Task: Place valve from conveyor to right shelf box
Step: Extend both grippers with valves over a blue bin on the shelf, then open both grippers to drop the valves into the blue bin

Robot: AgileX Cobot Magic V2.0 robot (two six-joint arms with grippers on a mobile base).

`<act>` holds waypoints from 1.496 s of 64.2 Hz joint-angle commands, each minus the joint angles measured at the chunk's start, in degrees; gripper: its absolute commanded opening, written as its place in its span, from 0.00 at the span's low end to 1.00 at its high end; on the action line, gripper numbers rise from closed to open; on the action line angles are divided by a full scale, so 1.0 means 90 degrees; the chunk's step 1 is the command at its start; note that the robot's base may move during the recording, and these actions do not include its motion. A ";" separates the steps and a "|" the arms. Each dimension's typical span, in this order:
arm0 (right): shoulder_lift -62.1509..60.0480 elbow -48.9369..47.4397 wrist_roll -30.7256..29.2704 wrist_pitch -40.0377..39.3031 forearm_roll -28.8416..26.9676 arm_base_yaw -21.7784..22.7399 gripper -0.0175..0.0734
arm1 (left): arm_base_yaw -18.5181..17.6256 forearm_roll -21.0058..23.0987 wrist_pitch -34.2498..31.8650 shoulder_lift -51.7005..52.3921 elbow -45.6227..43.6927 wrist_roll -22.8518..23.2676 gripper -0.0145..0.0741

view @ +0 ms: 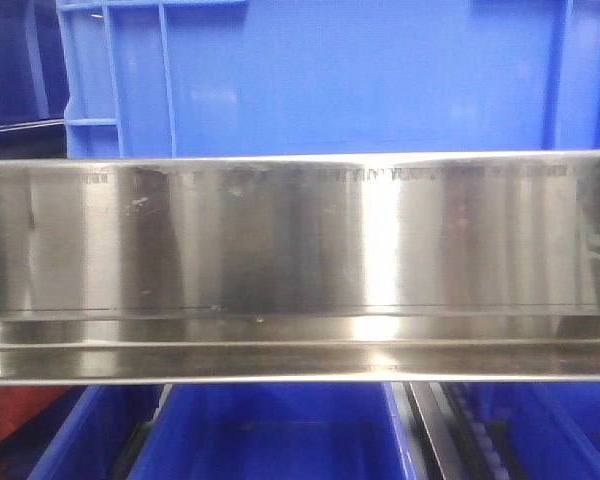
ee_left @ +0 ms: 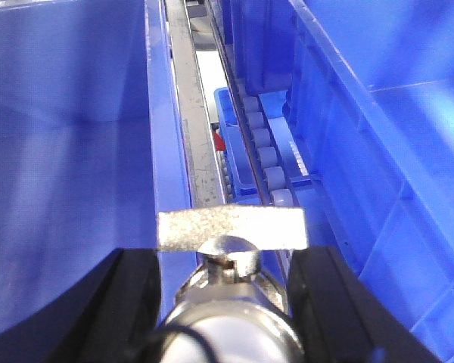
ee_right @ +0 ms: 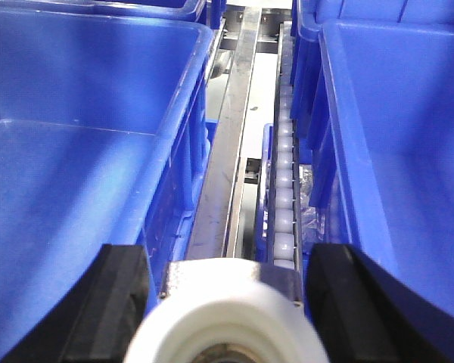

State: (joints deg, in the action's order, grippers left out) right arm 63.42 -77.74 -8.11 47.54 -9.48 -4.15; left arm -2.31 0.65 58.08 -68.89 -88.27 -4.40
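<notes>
Two of my grippers are closed, each on one part. My left gripper (ee_left: 227, 265) points forward over the steel rail (ee_left: 200, 151) between the left box (ee_left: 60, 189) and the right box (ee_left: 378, 151), pinching the valve (ee_left: 231, 227) with its flat lever lying crosswise. My right gripper (ee_right: 231, 280) points along the roller track (ee_right: 285, 189) and clamps a second valve (ee_right: 227, 321), white base toward the camera.

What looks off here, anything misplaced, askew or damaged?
Nothing broken or spilled. Odd bit: the left fingers grip a valve over the steel rail and roller track between the blue boxes, not over a box. The right fingers hold a white-based part, likely another valve, over a similar gap.
</notes>
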 commanded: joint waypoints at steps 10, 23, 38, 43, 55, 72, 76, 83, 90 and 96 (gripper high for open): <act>-0.0078 -0.0113 -0.0032 -0.0387 0.0009 0.0018 0.03 | -0.0029 0.0026 -0.0285 0.0073 -0.0068 0.0034 0.04; -0.0078 -0.0113 -0.0032 -0.0392 0.0009 0.0018 0.03 | -0.0029 0.0026 -0.0447 0.0060 -0.0068 0.0034 0.04; -0.0078 -0.0271 -0.0032 -0.0814 -0.0184 0.0018 0.03 | -0.0029 0.0095 -0.0881 0.0060 -0.0068 0.0034 0.04; -0.0067 -0.0474 -0.0032 -0.0991 -0.0407 0.0001 0.03 | -0.0029 0.0230 -0.1110 0.0060 -0.0083 0.0008 0.04; 0.0090 -0.1076 -0.0032 -0.1384 -0.0487 -0.0509 0.03 | -0.0546 0.0712 -0.1271 -0.0207 -0.0742 -0.0368 0.04; 0.0945 -0.1647 -0.0032 -0.1582 -0.0514 -0.1802 0.03 | -0.2338 0.0712 -0.0989 -0.1576 -0.2133 -0.0368 0.04; 0.1203 -0.1647 -0.0032 -0.1618 -0.0514 -0.1977 0.03 | -0.2705 0.0611 -0.0975 -0.1981 -0.2302 -0.0368 0.04; 0.1595 -0.1647 -0.0032 -0.1510 -0.0514 -0.2036 0.03 | -0.3001 0.0450 -0.0899 -0.2542 -0.2353 -0.0368 0.04; 0.1999 -0.1647 -0.0032 -0.1355 -0.0514 -0.2036 0.03 | -0.3045 0.0450 -0.0724 -0.2974 -0.2353 -0.0368 0.04; 0.2304 -0.1647 -0.0032 -0.1233 -0.0514 -0.2036 0.03 | -0.3045 0.0450 -0.0588 -0.3264 -0.2353 -0.0368 0.04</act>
State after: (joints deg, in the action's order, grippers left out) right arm 82.81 -91.58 -8.11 38.73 -14.12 -22.32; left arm -29.61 4.78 53.75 -97.10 -108.45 -7.48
